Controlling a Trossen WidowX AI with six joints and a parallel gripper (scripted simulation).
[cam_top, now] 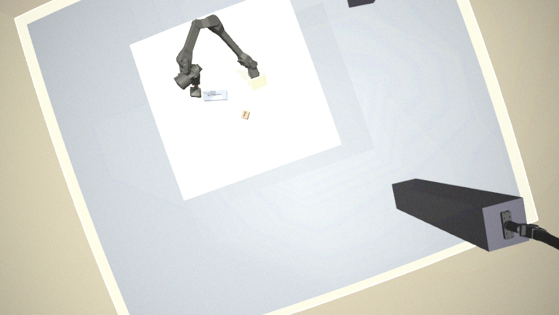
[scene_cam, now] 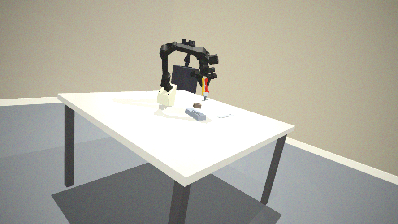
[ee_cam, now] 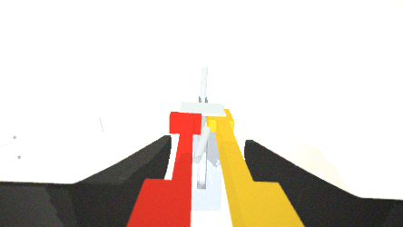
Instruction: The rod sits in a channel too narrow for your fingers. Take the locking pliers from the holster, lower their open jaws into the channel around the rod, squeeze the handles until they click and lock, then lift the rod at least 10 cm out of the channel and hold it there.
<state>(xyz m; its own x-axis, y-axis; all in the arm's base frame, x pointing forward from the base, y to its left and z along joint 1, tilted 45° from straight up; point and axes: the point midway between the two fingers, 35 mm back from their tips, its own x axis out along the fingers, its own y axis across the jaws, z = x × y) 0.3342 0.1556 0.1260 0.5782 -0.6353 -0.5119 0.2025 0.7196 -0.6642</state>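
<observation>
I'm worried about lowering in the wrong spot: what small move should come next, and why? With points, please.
I'd ease the red-and-yellow-handled pliers (cam_top: 196, 85) (scene_cam: 206, 84) (ee_cam: 182, 154) sideways toward the grey-blue slotted block (cam_top: 223, 97) (scene_cam: 201, 117) (ee_cam: 213, 197) before lowering. From above, they seem to sit just off its end, and the exterior view shows their jaws away from it, so descending here would probably miss the channel.

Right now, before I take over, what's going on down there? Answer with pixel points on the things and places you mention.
The gripper (cam_top: 196, 86) (scene_cam: 205, 84) (ee_cam: 208, 143) is shut on the red-and-yellow pliers (cam_top: 196, 85) (scene_cam: 206, 84) (ee_cam: 182, 159), held roughly upright, jaws down. From above, it is just off one end of the slotted blue-grey block (cam_top: 221, 97) (scene_cam: 199, 117) (ee_cam: 214, 200). I can't tell whether the pliers grip the rod.
</observation>
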